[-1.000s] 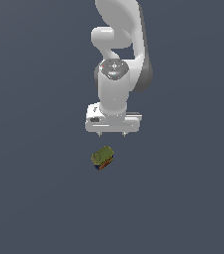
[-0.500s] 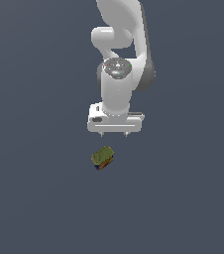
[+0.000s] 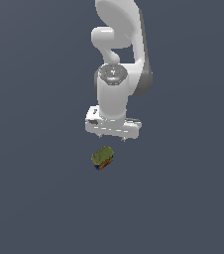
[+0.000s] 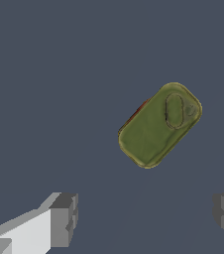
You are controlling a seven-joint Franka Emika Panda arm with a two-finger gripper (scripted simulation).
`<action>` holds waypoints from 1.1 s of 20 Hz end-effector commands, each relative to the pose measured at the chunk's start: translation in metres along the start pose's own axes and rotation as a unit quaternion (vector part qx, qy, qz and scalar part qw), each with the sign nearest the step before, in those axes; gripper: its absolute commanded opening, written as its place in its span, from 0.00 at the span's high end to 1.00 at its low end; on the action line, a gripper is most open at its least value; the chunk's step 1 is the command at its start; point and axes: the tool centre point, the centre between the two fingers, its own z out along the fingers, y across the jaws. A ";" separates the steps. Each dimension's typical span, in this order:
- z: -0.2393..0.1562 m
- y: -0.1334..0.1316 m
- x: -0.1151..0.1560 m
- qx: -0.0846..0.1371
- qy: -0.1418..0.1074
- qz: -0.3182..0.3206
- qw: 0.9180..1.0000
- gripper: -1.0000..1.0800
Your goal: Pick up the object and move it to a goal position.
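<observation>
The object (image 3: 103, 158) is a small olive-green can with a dark blue and orange-red lower edge, lying on the dark grey floor. In the wrist view the object (image 4: 159, 124) shows its flat green top with an oval pull tab. My gripper (image 3: 112, 136) hangs above the can, slightly toward the exterior view's right, and does not touch it. It is open and empty. In the wrist view the gripper (image 4: 146, 216) shows two grey fingertips (image 4: 64, 219) set wide apart, with the can beyond the gap.
The white arm (image 3: 120, 59) rises above the gripper. The flat dark grey floor (image 3: 34, 198) spreads all around with no other objects in view.
The gripper has turned a little. The can has not moved.
</observation>
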 end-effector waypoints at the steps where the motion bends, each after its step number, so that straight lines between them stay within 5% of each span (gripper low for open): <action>1: 0.004 0.003 0.004 0.002 0.000 0.033 0.999 0.04; 9: 0.021 0.014 0.021 0.006 0.000 0.159 0.987 0.04; 22: 0.044 0.031 0.043 0.008 0.003 0.325 0.946 0.04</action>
